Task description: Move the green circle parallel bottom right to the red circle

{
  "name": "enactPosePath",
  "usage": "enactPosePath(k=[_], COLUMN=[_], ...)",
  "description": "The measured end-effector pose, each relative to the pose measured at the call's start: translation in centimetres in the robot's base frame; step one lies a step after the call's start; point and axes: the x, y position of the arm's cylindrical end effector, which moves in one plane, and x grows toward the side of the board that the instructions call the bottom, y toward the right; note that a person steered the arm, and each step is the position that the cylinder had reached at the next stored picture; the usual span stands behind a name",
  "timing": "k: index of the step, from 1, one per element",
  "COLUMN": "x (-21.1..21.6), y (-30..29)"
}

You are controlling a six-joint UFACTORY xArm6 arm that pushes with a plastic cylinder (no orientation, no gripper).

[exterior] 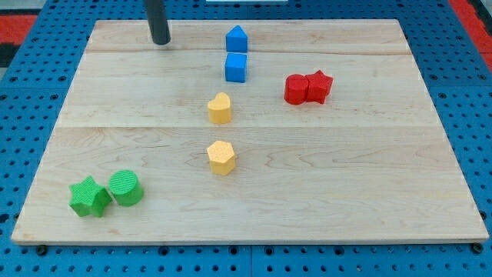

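The green circle (126, 188) sits near the board's bottom left, touching a green star (89, 197) on its left. The red circle (296, 89) sits at the upper right, touching a red star (318, 85) on its right. My tip (161, 41) is at the view's top left, far above the green circle and well left of the red circle. It touches no block.
A blue pointed block (237, 38) and a blue cube (236, 67) stand at the top middle. A yellow heart-like block (220, 108) and a yellow hexagon (221, 157) stand in the middle. The wooden board (369, 192) lies on a blue pegboard.
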Motion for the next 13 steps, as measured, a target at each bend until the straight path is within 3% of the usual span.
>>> enactPosePath(k=[2, 3, 5, 6, 8, 9, 11, 13], x=[11.3, 15.5, 18.5, 19.8, 30.9, 34.0, 35.3, 32.8], y=[1.0, -2.5, -13.7, -14.9, -12.7, -12.1, -8.7, -7.4])
